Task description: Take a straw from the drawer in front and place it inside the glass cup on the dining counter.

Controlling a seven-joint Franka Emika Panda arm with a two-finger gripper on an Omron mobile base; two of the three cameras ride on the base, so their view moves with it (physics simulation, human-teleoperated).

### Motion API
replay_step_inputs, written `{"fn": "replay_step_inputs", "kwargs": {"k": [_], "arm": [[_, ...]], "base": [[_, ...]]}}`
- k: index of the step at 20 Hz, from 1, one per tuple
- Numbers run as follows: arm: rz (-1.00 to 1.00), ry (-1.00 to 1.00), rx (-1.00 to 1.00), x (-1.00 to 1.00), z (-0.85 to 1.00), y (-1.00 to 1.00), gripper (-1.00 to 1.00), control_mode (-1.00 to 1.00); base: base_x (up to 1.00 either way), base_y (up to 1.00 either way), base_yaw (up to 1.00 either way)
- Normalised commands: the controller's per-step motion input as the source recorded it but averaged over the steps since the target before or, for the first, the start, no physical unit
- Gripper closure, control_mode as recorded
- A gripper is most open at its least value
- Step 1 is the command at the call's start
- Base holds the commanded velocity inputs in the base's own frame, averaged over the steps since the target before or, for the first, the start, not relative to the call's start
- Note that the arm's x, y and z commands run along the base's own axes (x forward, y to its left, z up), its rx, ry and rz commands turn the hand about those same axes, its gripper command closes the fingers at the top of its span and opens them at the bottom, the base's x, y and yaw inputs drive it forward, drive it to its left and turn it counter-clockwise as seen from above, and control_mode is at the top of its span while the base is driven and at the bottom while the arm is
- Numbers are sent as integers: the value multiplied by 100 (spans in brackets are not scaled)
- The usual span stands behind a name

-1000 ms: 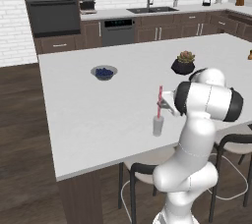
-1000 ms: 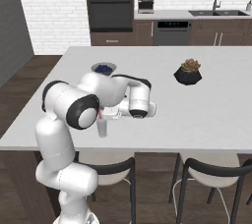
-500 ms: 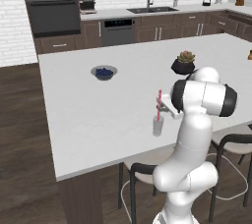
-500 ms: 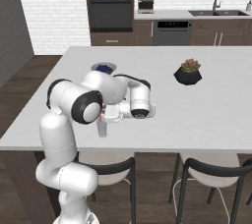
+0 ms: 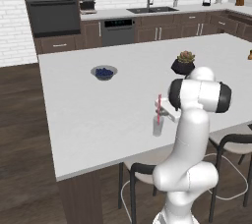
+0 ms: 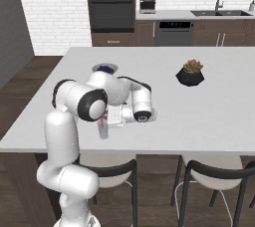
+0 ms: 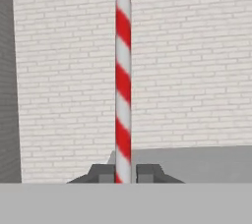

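Note:
A red-and-white striped straw (image 7: 123,85) stands upright between my two fingertips (image 7: 101,173), with my gripper (image 7: 123,174) shut on it. My gripper (image 5: 163,110) holds the straw (image 5: 159,103) over the small clear glass cup (image 5: 158,126) near the front edge of the white dining counter (image 5: 98,115). The straw's lower end seems to reach into the cup's mouth. From the right base view the glass cup (image 6: 103,131) stands just under my gripper (image 6: 108,117), and the arm partly covers the straw (image 6: 103,121). The drawer under the oven is in view.
A grey bowl with blue contents (image 5: 104,72) sits farther back on the counter. A potted plant in a dark pot (image 5: 183,64) is to the right. Dark stools (image 6: 219,171) stand under the counter's near edge. The wall counter with sink (image 5: 150,9) lies far behind.
The straw has come down a little toward the glass cup, still in my gripper. The arm's elbow has shifted slightly.

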Motion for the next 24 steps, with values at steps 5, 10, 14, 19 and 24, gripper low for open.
{"fn": "replay_step_inputs", "kwargs": {"k": [5,10,14,19,24], "arm": [[5,0,0,0,-11,0,100,-100],[4,0,0,0,-12,0,100,-100],[4,0,0,0,-16,0,100,-100],[4,0,0,0,-14,0,-100,-100],[3,0,0,-1,0,-1,-100,-100]], "base": [[0,0,0],[0,0,0],[0,0,0],[0,0,0],[0,0,0]]}}
